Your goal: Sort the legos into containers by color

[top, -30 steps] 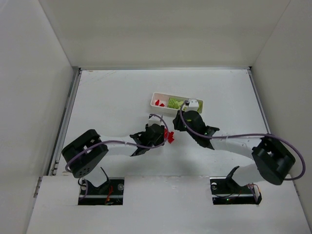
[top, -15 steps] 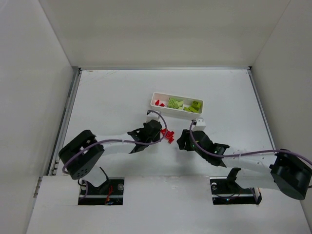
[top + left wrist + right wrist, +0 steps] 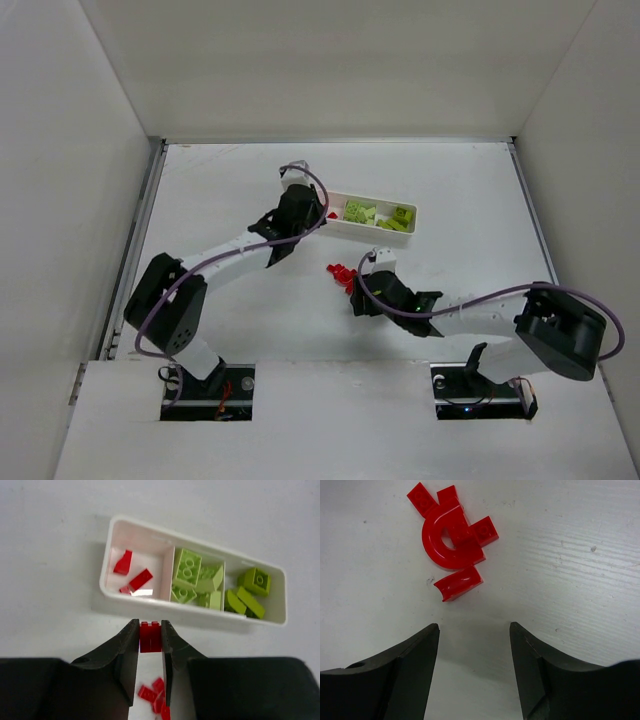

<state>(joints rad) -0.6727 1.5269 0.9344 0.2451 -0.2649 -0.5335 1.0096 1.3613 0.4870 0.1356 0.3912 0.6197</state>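
Note:
The white tray (image 3: 412, 222) lies at mid-table; in the left wrist view its left compartment (image 3: 115, 535) holds three red legos (image 3: 140, 578), and the middle compartment and the right compartment hold yellow-green legos (image 3: 187, 569). My left gripper (image 3: 150, 630) is shut on a small red brick (image 3: 150, 637) and hovers at the tray's near-left wall; it also shows in the top view (image 3: 308, 212). A pile of red legos (image 3: 342, 273) lies on the table. My right gripper (image 3: 474, 630) is open and empty just short of that pile (image 3: 452, 535), nearest a curved red piece (image 3: 458, 583).
White walls enclose the table on the left, the right and the back. The left arm's purple cable (image 3: 300, 175) loops over its wrist. The right arm (image 3: 470, 315) stretches across the near right of the table.
My left gripper rose from the red pile to the tray's left end with a red brick. My right gripper moved from the tray down to the red pile.

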